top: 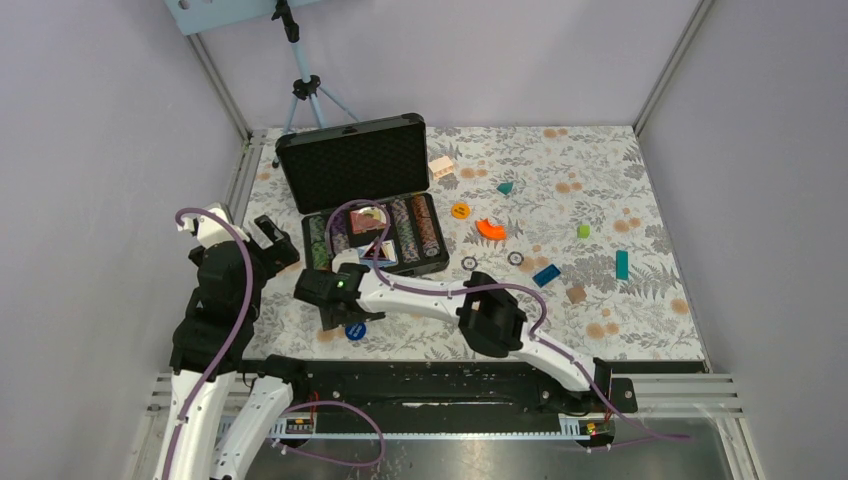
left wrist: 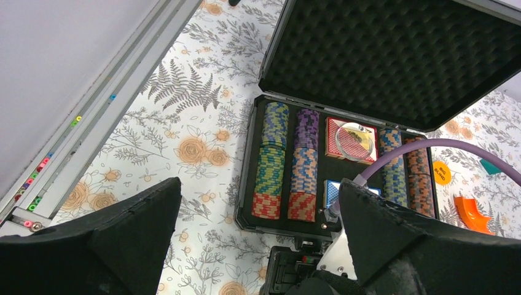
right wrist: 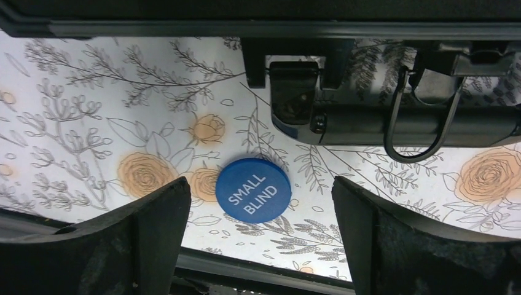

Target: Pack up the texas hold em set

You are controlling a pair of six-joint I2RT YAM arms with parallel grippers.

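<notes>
Right wrist view: we see the blue disc (right wrist: 254,190) lying between the fingers (right wrist: 132,246) of our right gripper (right wrist: 259,196). We have the fingers spread wide, holding nothing.

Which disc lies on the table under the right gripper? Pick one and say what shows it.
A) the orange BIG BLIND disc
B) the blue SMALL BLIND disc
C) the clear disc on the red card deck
B: in the right wrist view the blue SMALL BLIND disc lies framed between the spread fingers of the right gripper.
</notes>
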